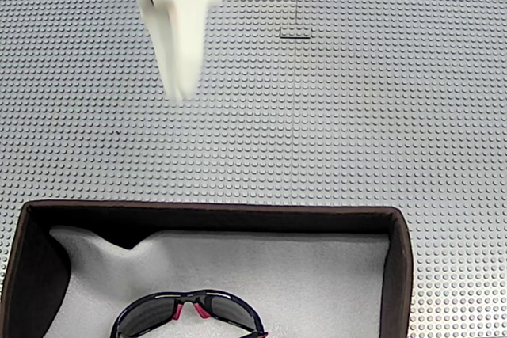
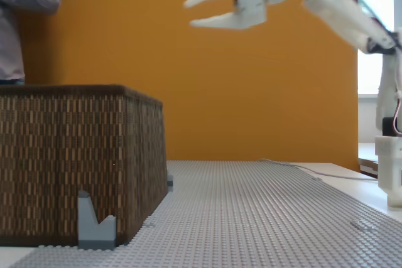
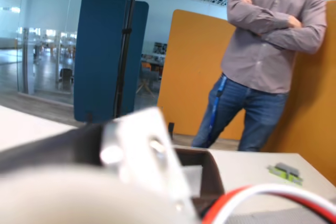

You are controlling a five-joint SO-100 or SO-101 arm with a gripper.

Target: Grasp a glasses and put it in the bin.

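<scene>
Bright, even light | pincer [image 2: 188, 12] motion-blurred | wrist foreground unfocused

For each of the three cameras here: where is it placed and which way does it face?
A fixed view: overhead, looking down on the bin holding the glasses; the tool enters from the top.
Another fixed view: table height, side-on to the bin and raised open tool.
Wrist view: faces outward at a standing person.
Both fixed views share bin and tool.

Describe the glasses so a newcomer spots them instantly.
In a fixed view from above, find the big dark brown bin on the grey studded baseplate. On its white lining, at the bottom edge, lie the glasses: glossy dark wraparound frame, dark lenses, pink-red nose pads.
</scene>
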